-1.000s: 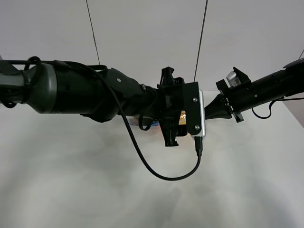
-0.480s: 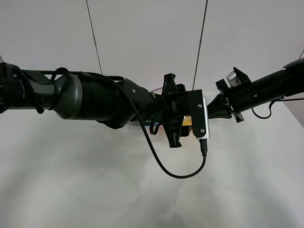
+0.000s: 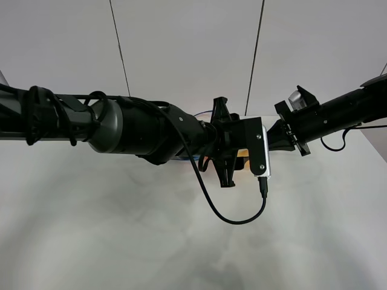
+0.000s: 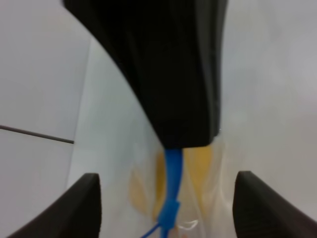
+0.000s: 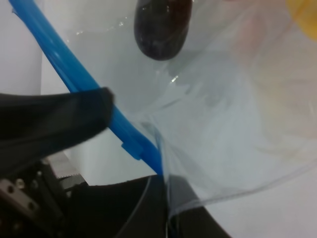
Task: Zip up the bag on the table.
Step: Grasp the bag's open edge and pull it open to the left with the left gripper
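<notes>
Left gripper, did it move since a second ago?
Yes. In the high view the left gripper has shifted right, nearer the foot of the dark wall seam and the unmoved right arm.

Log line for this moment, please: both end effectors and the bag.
left end effector open, straddling blue zipper strip | right end effector shut on the bag at the strip | eggplant visible inside

Left end effector (image 4: pixel 167 198) farther right, narrower.
</notes>
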Controlling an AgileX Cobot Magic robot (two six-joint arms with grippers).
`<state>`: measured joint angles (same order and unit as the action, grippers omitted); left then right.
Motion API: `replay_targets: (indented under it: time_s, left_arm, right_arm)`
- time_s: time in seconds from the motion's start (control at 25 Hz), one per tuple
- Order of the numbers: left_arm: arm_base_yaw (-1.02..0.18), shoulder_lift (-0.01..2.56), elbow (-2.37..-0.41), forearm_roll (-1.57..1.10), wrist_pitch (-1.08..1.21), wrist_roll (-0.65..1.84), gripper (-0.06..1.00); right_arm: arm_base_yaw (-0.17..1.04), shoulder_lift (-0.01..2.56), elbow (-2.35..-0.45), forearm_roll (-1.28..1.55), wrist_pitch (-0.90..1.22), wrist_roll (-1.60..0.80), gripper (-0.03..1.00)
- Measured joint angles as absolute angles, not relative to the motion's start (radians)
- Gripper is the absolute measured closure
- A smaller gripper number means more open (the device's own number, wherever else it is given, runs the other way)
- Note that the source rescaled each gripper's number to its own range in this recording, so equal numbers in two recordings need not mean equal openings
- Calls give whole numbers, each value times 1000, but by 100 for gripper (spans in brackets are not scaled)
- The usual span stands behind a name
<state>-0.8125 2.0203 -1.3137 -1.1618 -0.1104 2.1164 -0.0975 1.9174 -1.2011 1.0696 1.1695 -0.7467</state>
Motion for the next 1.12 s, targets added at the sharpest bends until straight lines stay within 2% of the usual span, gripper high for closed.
replay_targets:
  time_s: [0.12,0.32,0.48,0.84,1.12]
  left_arm:
    - [-813,2021,-1314,-1162,-110,2116,24]
    - [-813,2021,-1314,-1162,-103,2116,48]
    - [-813,2021,-1314,-1162,-85,2116,58]
    - [-813,2021,-1314,-1162,-84,2116,92]
    - [-813,2021,-1314,-1162,-89,2116,94]
  right_arm:
    - [-98,1917,-1201,1070,1170,-747,97]
    - [-98,1917,-1201,1070,1169,-747,97]
    - [-98,1917,-1201,1070,1169,-747,97]
    - [-98,1917,-1201,1065,1169,-742,97]
    - [-98,1917,-1201,1065,1170,-745,97]
